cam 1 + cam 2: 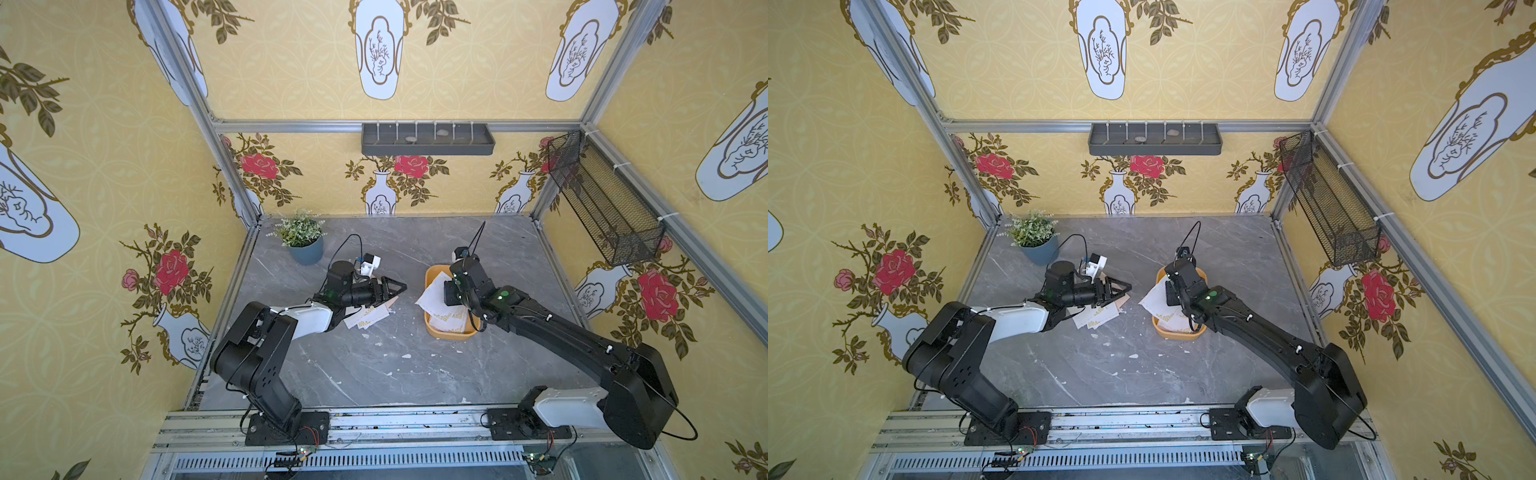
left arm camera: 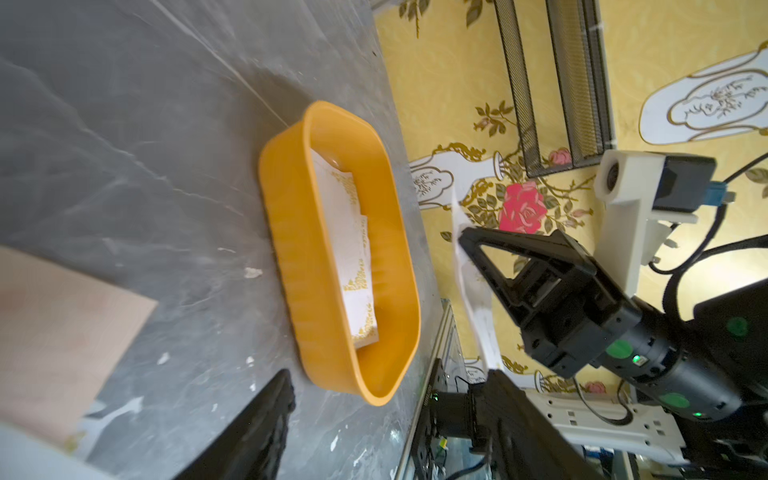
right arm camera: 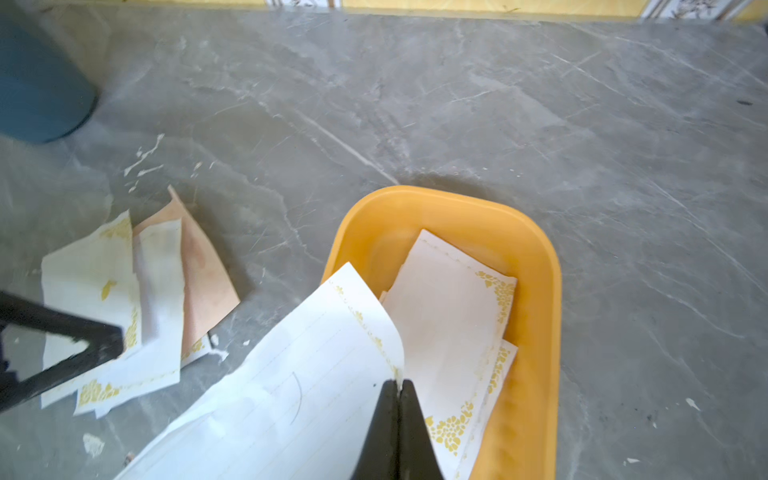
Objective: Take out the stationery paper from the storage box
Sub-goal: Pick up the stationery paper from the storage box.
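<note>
Partly done, I judge: right pincer [image 3: 398,384] clenched on one stationery paper sheet [image 3: 291,374] over the storage box [image 3: 536,291], more sheets [image 3: 449,316] inside; removed sheets [image 1: 370,319] on the counter [image 1: 374,374] at its nine o'clock, left pincer [image 1: 399,291] released.

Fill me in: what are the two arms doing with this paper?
The right gripper is shut on one lined white sheet, raised fully out of the yellow storage box. A few sheets lie inside it. The left gripper hangs open by a loose pile of sheets on the table.
</note>
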Controlling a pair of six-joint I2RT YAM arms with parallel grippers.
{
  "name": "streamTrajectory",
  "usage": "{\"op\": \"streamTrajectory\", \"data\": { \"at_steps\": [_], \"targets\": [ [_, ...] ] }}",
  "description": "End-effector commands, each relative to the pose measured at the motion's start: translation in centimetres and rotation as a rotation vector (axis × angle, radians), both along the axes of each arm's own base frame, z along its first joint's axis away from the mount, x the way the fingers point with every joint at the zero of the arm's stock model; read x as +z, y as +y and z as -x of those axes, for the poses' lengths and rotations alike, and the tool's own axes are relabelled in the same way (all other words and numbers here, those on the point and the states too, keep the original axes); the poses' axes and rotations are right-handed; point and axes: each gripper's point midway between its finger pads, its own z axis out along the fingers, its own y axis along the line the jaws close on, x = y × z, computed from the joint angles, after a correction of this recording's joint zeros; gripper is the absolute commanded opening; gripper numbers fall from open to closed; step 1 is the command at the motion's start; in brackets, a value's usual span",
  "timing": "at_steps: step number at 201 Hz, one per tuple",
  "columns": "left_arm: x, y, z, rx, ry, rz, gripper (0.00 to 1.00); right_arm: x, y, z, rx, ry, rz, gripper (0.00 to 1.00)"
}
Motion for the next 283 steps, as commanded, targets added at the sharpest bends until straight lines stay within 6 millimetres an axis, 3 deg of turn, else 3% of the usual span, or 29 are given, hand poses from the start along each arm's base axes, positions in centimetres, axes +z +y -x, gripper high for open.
{"op": "streamTrajectory", "data": {
  "at_steps": [1,55,81,126,144,161,173,202,227,243,258,283],
  "targets": [
    [1.5,-1.8,0.8,-0.086,-0.042,0.051,0.74,0.8,2.8,0.2,0.101,-0.059,-0.014,0.04],
    [1.7,-4.6,2.1,-0.182,-0.044,0.065,0.71,0.8,4.8,0.0,0.147,-0.078,0.001,0.04],
    [1.2,-5.1,2.4,-0.206,-0.028,0.065,0.64,1.4,4.9,-0.1,0.146,-0.095,-0.011,0.04],
    [0.6,-5.7,2.7,-0.230,-0.016,0.062,0.17,2.5,4.9,0.2,0.155,-0.130,-0.050,0.06],
    [0.7,-5.7,2.8,-0.235,-0.015,0.064,0.00,2.8,4.8,0.3,0.155,-0.136,-0.056,0.13],
    [0.8,-5.6,2.9,-0.230,-0.021,0.061,0.00,2.9,4.5,0.3,0.145,-0.146,-0.054,0.22],
    [0.9,-5.4,2.9,-0.221,-0.032,0.051,0.00,3.3,4.0,0.2,0.121,-0.161,-0.052,0.43],
    [0.8,-4.4,2.5,-0.164,-0.065,-0.006,0.00,4.8,1.1,-0.1,0.050,-0.198,-0.136,0.65],
    [1.5,-3.5,2.4,-0.138,-0.102,-0.004,0.00,7.1,-2.1,0.0,0.069,-0.179,-0.430,0.76],
    [2.1,-3.2,2.3,-0.122,-0.122,0.006,0.00,8.5,-3.0,0.7,0.143,-0.151,-0.642,0.81],
    [2.7,-3.2,2.3,-0.113,-0.140,0.021,0.00,9.3,-3.1,1.4,0.221,-0.117,-0.780,0.83],
    [3.9,-3.2,2.2,-0.106,-0.166,0.063,0.00,9.8,-1.1,2.8,0.390,-0.044,-0.916,0.83]
  ]
}}
